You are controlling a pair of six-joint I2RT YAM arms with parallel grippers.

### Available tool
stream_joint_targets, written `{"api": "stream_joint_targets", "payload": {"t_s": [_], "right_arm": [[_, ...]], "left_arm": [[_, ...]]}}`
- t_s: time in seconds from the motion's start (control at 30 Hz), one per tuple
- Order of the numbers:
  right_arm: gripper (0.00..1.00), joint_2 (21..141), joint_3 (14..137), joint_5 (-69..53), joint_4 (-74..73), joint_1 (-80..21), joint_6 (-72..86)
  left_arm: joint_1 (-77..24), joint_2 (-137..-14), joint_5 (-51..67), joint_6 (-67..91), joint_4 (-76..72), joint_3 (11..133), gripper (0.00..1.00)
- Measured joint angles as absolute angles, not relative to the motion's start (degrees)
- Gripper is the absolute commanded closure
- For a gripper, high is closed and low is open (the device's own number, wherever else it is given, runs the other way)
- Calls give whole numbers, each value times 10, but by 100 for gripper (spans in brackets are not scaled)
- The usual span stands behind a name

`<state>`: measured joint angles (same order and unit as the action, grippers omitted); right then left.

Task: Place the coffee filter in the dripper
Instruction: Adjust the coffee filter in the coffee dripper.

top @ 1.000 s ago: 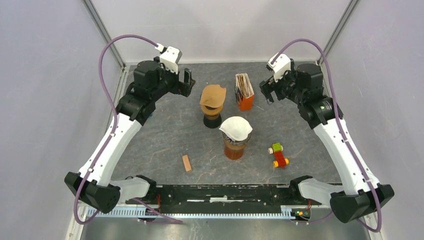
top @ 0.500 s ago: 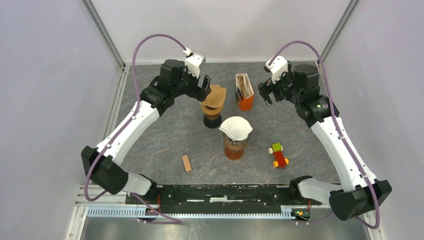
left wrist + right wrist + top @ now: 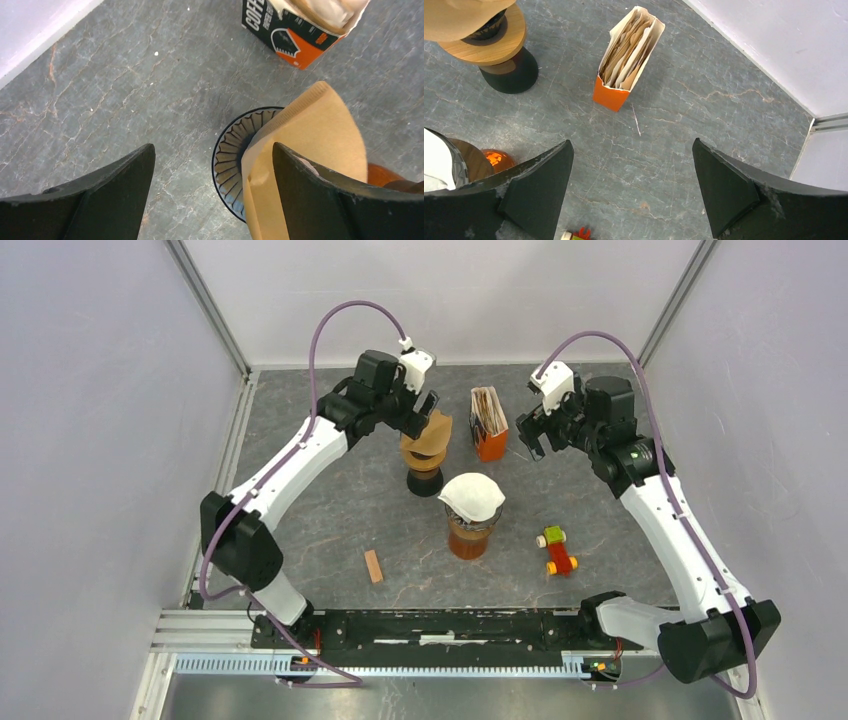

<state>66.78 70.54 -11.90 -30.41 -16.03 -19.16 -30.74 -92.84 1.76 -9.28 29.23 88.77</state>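
The left claw [image 3: 424, 406] hangs over the dripper [image 3: 425, 462] at the back of the table [image 3: 320, 510]. Its two fingers stand wide apart and hold nothing. From the left wrist camera, the brown paper filter [image 3: 310, 150] lies tilted over one side of the black dripper [image 3: 234, 150]. The dripper's ribbed inside shows on the other side, so the filter is not sitting deep in it. One finger [image 3: 320, 200] is right next to the filter, but I cannot tell if they touch.

The right claw [image 3: 533, 430] is wide too and holds nothing. It hangs near the orange box [image 3: 488, 424] of spare filters, which stands upright just beside the dripper. The right wrist camera looks down on this box [image 3: 626, 55], open at the top and full of paper.

Closer to the arms stands a brown glass pot [image 3: 470, 538] with a white filter [image 3: 472, 496] on top. A small toy [image 3: 556, 550] lies to the right of it, and a little wooden block [image 3: 373, 566] lies to the left.
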Motion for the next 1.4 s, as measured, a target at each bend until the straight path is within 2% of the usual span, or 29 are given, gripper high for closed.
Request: {"api": "stream_joint_targets", "payload": {"t_s": [0.53, 1.4], "right_arm": [[2, 649, 669, -151, -304, -145, -191], [2, 632, 648, -194, -291, -117, -177]], "left_arm": [[-307, -976, -12, -122, 316, 903, 16], [-312, -981, 8, -136, 312, 877, 17]]}}
